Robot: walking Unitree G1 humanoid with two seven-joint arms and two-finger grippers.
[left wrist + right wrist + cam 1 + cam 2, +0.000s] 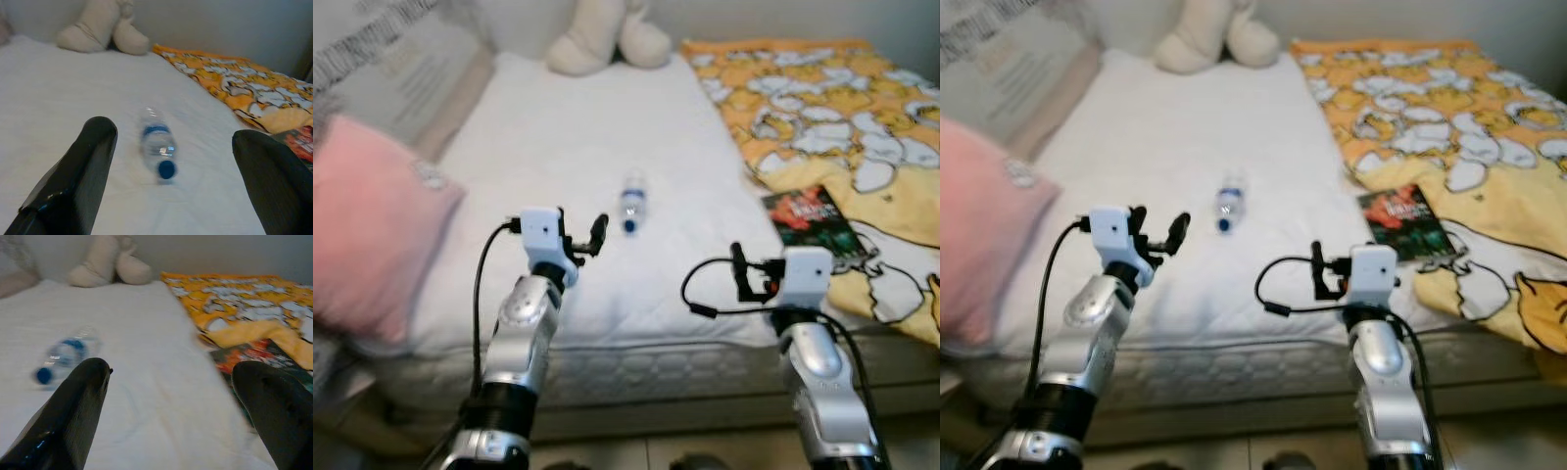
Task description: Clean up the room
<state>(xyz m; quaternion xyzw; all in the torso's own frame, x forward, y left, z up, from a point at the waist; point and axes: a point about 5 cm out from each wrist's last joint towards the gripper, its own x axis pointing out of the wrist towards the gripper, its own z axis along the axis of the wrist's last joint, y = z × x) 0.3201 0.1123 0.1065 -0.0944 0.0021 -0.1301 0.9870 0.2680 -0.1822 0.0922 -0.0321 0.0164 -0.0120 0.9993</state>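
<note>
Both arms are raised at the near edge of the bed (607,323). Left gripper (171,161) is spread wide and empty, aimed at the plastic bottle (632,203) lying on its side mid-mattress, just ahead. Right gripper (171,401) is likewise parted and empty, near the book (810,217) on the yellow blanket (832,98). An approach to the bottle is judged underway; a forward reach and closing around it would be needed next.

A bed with a white quilted mattress (558,147) stands against a pale wall (220,24), its foot edge above a light tiled floor (636,452).
</note>
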